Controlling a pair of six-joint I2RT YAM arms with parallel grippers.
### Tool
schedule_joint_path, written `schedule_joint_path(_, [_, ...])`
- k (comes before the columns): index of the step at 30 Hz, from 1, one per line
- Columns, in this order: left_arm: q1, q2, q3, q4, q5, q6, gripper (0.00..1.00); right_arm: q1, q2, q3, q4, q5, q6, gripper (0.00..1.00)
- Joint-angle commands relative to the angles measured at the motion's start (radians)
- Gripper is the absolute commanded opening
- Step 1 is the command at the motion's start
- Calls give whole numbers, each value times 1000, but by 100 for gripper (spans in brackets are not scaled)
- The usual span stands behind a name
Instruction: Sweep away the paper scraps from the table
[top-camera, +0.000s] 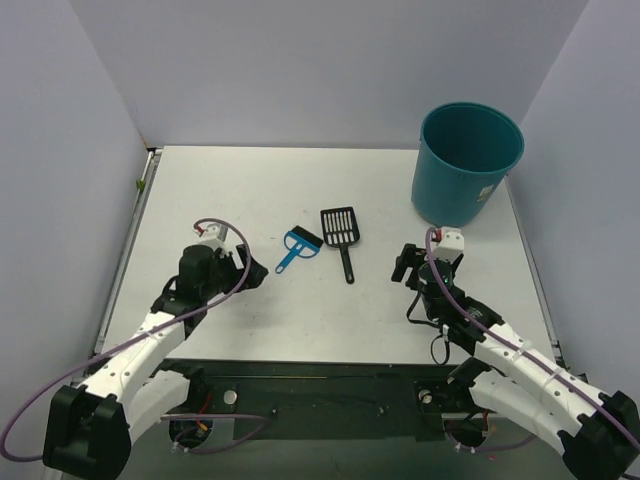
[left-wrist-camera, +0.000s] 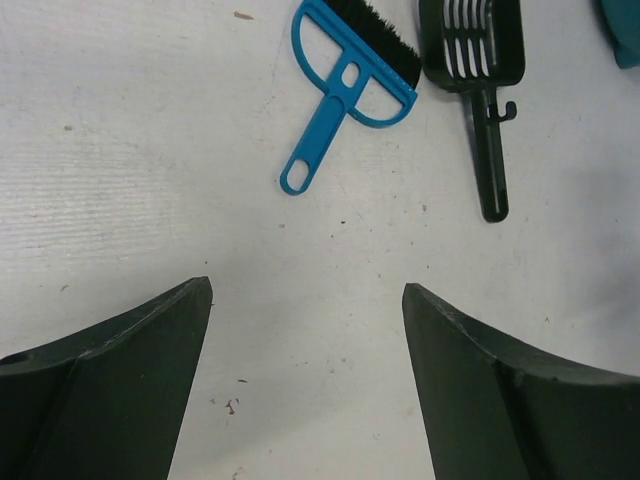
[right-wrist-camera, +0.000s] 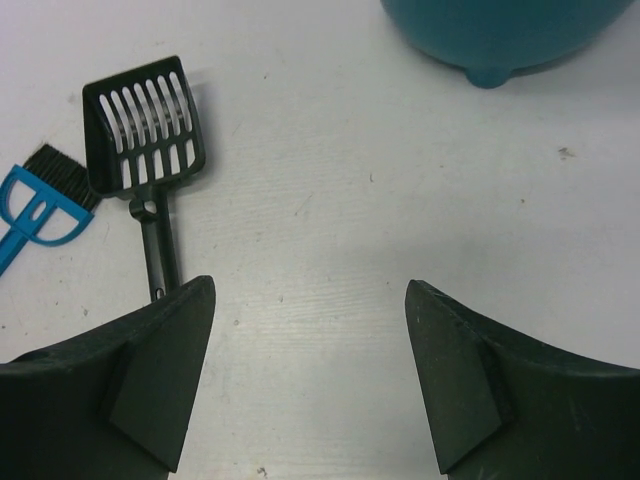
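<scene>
Paper scraps are not to be made out anywhere on the white table. The left wrist view shows only a reddish speck near the claw, too small to say what it is. Scraps of that kind would likely be almost weightless, soft and apt to skid or flutter. Pinching them one by one looks hopeless, so I judge that the tools must do the work. The blue brush and the black scoop lie side by side at the middle of the table, all but touching each other, with their handles pointing toward the near edge. Both look like light, stiff plastic. Each is probably best taken on its thin handle, the brush low on the shaft above the loop. The teal bin stands at the far right. Both arms reach in from the near edge, elbows bent and wrists low. The left claw is spread wide and holds nothing, just near and left of the brush handle. The right claw is likewise spread and empty, to the right of the scoop handle.
</scene>
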Motion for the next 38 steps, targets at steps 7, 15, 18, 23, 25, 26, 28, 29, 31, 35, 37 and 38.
schedule_joint_path(7, [-42, -255, -210, 232, -41, 133, 88, 7, -99, -49, 76, 143, 26, 72])
schedule_joint_path(15, [-45, -432, -304, 298, 29, 131, 88, 7, -137, -83, 95, 202, 38, 73])
schedule_joint_path(18, [-44, -489, -316, 282, 1, 120, 89, 4, -139, -83, 89, 206, 41, 73])
schedule_joint_path(23, [-44, -555, -335, 272, -14, 123, 89, 4, -140, -80, 81, 219, 49, 73])
schedule_joint_path(25, [-44, -566, -342, 272, -12, 120, 89, 6, -143, -74, 70, 219, 51, 73])
schedule_joint_path(26, [-44, -569, -344, 272, -8, 120, 90, 6, -145, -72, 64, 220, 51, 73])
schedule_joint_path(28, [-44, -571, -345, 273, -3, 119, 90, 6, -147, -69, 53, 225, 51, 73])
schedule_joint_path(29, [-44, -568, -344, 270, -5, 119, 89, 6, -148, -71, 53, 226, 49, 73])
schedule_joint_path(31, [-44, -563, -342, 270, -8, 116, 89, 4, -150, -71, 53, 231, 51, 73])
schedule_joint_path(35, [-44, -539, -339, 284, 1, 120, 89, 6, -140, -66, 50, 231, 51, 73])
schedule_joint_path(37, [-44, -525, -335, 284, 1, 123, 89, 6, -140, -66, 49, 231, 51, 73])
schedule_joint_path(38, [-44, -523, -333, 284, 1, 125, 90, 6, -142, -66, 47, 231, 52, 73])
